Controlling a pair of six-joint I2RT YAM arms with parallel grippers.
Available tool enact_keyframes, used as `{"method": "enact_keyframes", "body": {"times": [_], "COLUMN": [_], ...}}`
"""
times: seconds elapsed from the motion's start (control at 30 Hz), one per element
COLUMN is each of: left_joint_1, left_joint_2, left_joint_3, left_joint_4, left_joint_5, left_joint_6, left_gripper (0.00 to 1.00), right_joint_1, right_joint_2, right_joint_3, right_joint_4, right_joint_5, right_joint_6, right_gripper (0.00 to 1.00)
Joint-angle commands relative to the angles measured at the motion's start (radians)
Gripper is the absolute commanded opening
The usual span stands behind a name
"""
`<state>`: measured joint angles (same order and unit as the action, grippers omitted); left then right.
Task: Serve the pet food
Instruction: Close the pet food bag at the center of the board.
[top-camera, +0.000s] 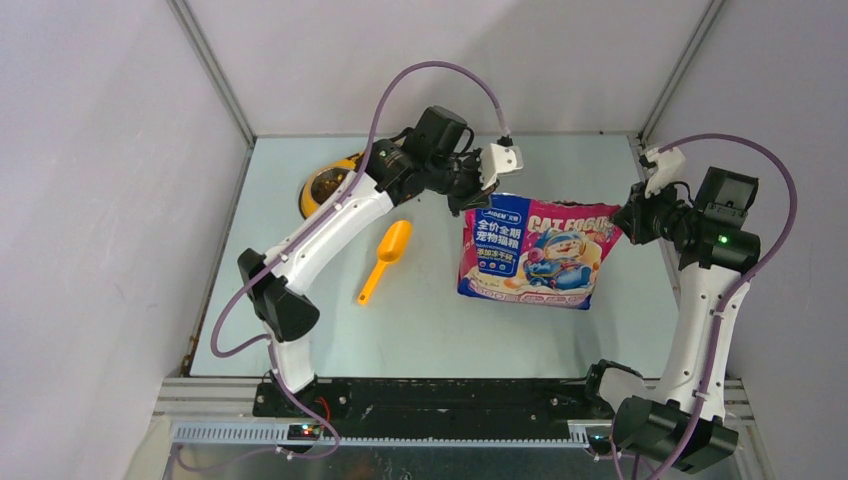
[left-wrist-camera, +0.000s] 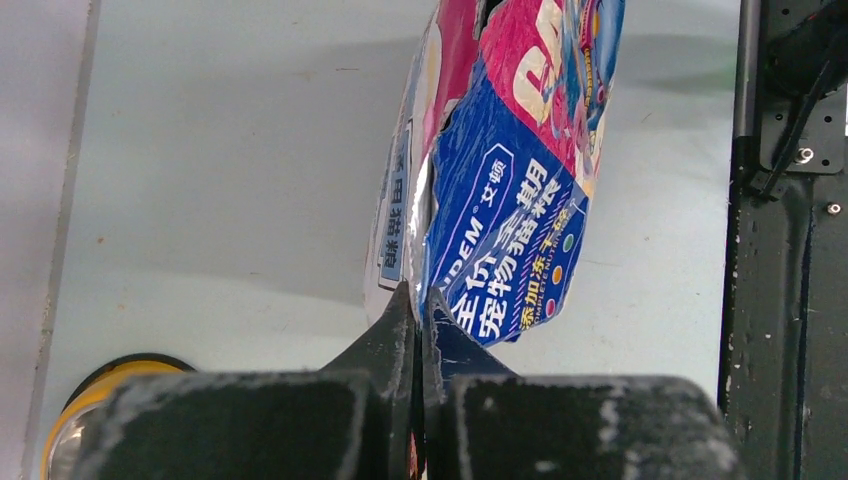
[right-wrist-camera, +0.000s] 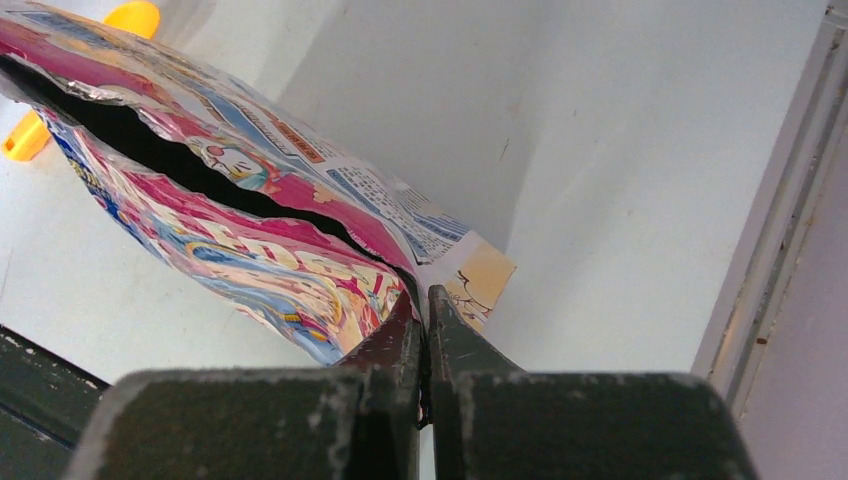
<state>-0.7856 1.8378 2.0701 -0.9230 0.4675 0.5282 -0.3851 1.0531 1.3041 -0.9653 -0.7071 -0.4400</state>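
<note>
**A:** Blue-and-pink pouch (top-camera: 535, 255): where is it sitting right now?

**B:** It is hanging stretched between the two arms over the right half of the table (top-camera: 420, 330), with its printed face tilting up toward the overhead camera. I cannot tell whether its bottom edge is touching the surface.

**A:** What is the left gripper (top-camera: 476, 207) doing?

**B:** Its jaws are pressing together on the pouch's top left corner. The wrist view is showing the foil pinched right between the fingertips.

**A:** And the right gripper (top-camera: 624, 224)?

**B:** It is clamping the opposite top corner the same way, jaws closed on the foil.

**A:** Is the pouch standing open?

**B:** Yes, its torn top edge is gaping as a dark slit in the right wrist view. The inside is too dark to make out.

**A:** Anything else lying around?

**B:** An orange scoop (top-camera: 385, 258) is lying on the table left of the pouch, apart from it. A yellow feeder (top-camera: 322, 187) with a steel bowl is sitting at the far left, partly hidden under the left arm.
</note>
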Motion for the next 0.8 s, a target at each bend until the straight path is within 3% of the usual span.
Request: {"method": "enact_keyframes", "body": {"times": [0.0, 0.1, 0.17, 0.23, 0.47, 0.77], "left_joint_1": [0.018, 0.017, 0.008, -0.003, -0.04, -0.071], "left_joint_2": [-0.064, -0.046, -0.029, -0.01, 0.079, 0.165], "left_joint_3": [0.011, 0.046, 0.074, 0.104, 0.222, 0.262], "left_joint_4": [-0.009, -0.035, -0.052, -0.07, -0.103, -0.096], "left_joint_5": [-0.045, 0.017, 0.046, 0.057, 0.057, 0.007], "left_joint_6": [-0.007, 0.004, 0.014, 0.028, 0.049, 0.043], "left_gripper": [0.02, 0.48, 0.64, 0.71, 0.77, 0.72], "right_joint_1": [-0.021, -0.016, -0.009, -0.003, 0.003, 0.008], "right_joint_2": [-0.004, -0.011, -0.016, -0.02, -0.024, -0.025], "right_joint_3": [0.026, 0.027, 0.027, 0.026, 0.026, 0.026], "right_joint_4": [0.185, 0.172, 0.159, 0.155, 0.139, 0.124], "right_joint_5": [0.145, 0.101, 0.08, 0.076, 0.059, 0.046], "right_joint_6": [-0.004, -0.016, -0.024, -0.03, -0.041, -0.047], "right_gripper": [0.0, 0.0, 0.0, 0.0, 0.0, 0.0]}}
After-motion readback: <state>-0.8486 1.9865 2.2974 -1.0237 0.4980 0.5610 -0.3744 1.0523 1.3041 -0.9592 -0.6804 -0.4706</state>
